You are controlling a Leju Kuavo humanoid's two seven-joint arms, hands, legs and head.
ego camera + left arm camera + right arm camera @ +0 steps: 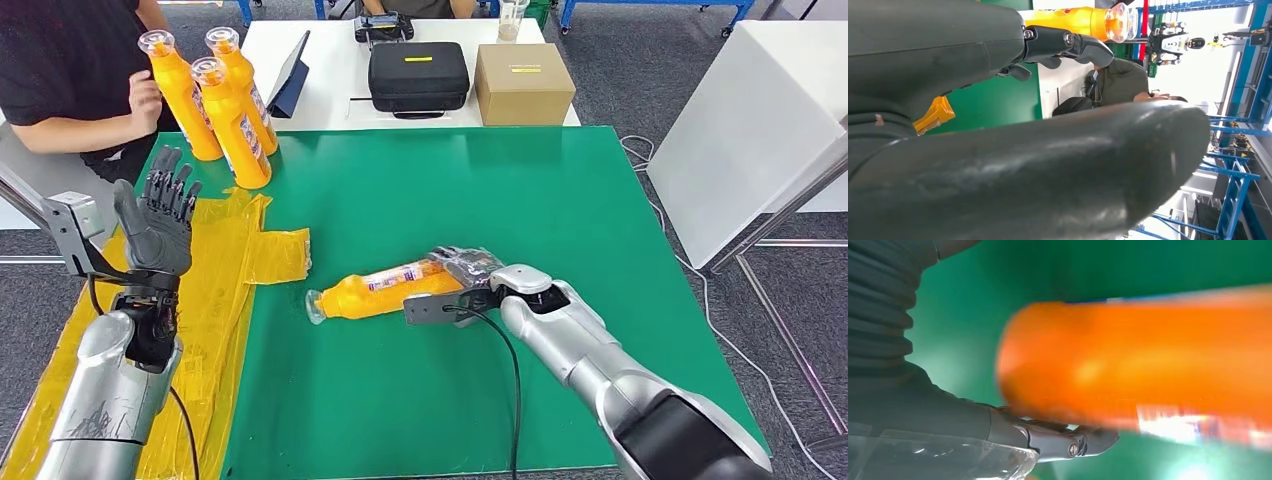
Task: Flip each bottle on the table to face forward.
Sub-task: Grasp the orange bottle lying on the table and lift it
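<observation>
Head view: lying bottle [385,291] at 6 o'clock on green table [560,200] | right hand [470,272] fingers grasping its base | left hand [160,215] released, raised | risk: round body may roll or slip during flip.

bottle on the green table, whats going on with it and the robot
The robot's right hand grips the base end of an orange bottle lying on its side on the green table, cap pointing to the robot's left. Its left hand is raised and open, fingers spread. Three more orange bottles stand upright at the far left corner, next to a seated person.
</observation>
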